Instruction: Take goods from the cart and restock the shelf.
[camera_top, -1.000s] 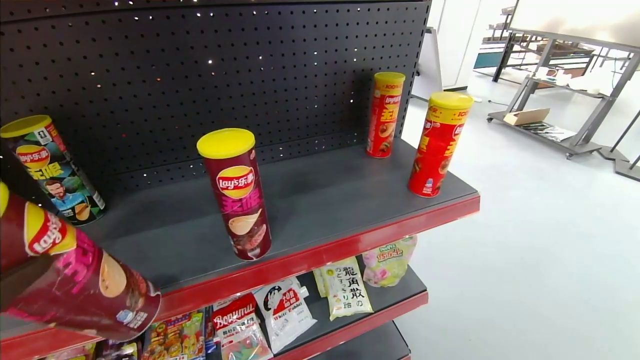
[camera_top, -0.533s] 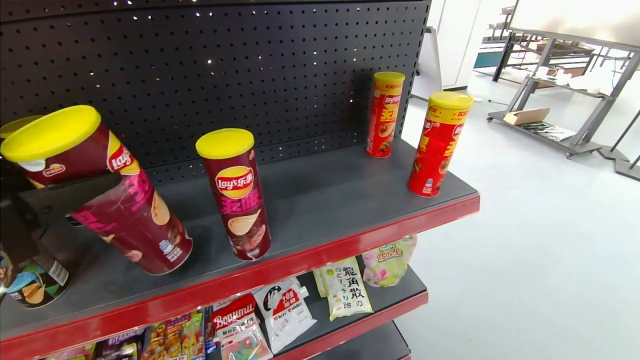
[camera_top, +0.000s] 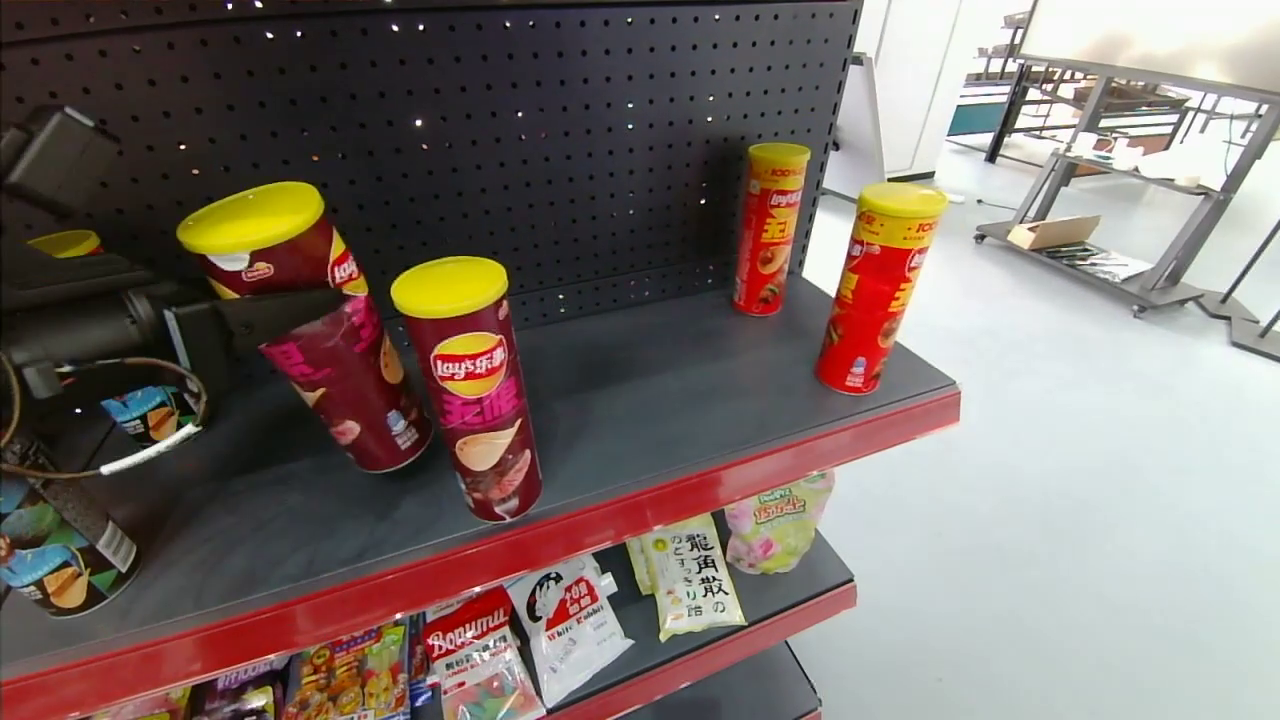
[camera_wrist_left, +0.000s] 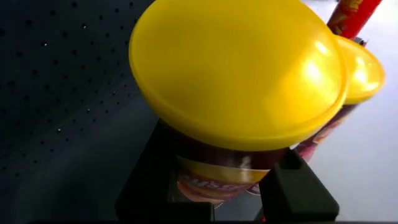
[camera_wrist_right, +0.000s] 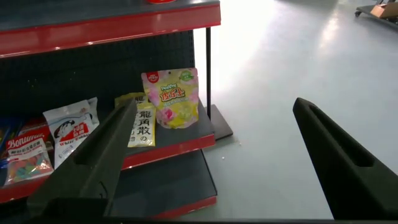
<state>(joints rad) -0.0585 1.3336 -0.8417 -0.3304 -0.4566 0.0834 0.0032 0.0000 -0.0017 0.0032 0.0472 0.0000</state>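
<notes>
Six chip cans (camera_top: 468, 385) stood on the top shelf board (camera_top: 650, 400): two maroon cans (camera_top: 345, 395) (camera_top: 480, 420), two red cans (camera_top: 768, 235) (camera_top: 878, 290) and two dark blue-green cans (camera_top: 150, 412) (camera_top: 60, 560), the last pair partly hidden. The board below (camera_top: 815, 575) held at least five snack bags (camera_top: 690, 575), with more at its left end too covered to count. A third board (camera_top: 740, 690) showed beneath it.

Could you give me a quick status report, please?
Left hand shut on maroon can, tilted over shelf. Right hand open, empty. Second maroon can standing close beside.
</notes>
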